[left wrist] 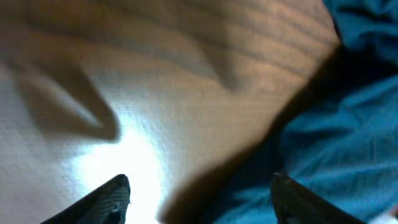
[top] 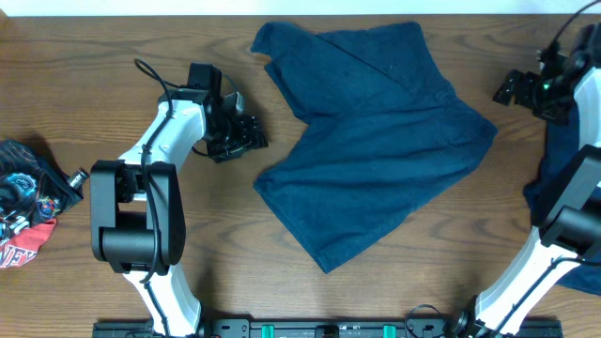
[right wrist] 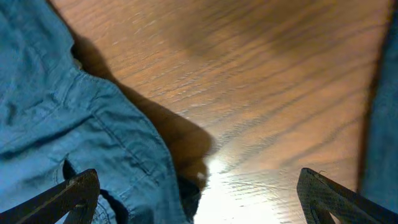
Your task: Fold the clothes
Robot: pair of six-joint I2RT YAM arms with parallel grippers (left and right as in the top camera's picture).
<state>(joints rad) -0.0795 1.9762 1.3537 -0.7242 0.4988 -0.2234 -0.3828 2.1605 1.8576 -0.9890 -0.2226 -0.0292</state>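
Observation:
A dark navy blue pair of shorts (top: 376, 141) lies spread in the middle of the wooden table, waistband to the right, two legs pointing up-left and down-left. My left gripper (top: 246, 133) is open and empty, just left of the shorts; in the left wrist view its fingers (left wrist: 199, 196) frame bare wood and the blue cloth edge (left wrist: 336, 149). My right gripper (top: 512, 89) is open and empty, just right of the waistband; its wrist view (right wrist: 199, 196) shows the waistband with belt loops (right wrist: 81, 137) at left. More blue fabric (top: 563, 160) lies under the right arm.
A crumpled black, red and white printed garment (top: 23, 211) lies at the left table edge. The arm bases stand at the front edge. Bare wood table (top: 235, 253) surrounds the shorts.

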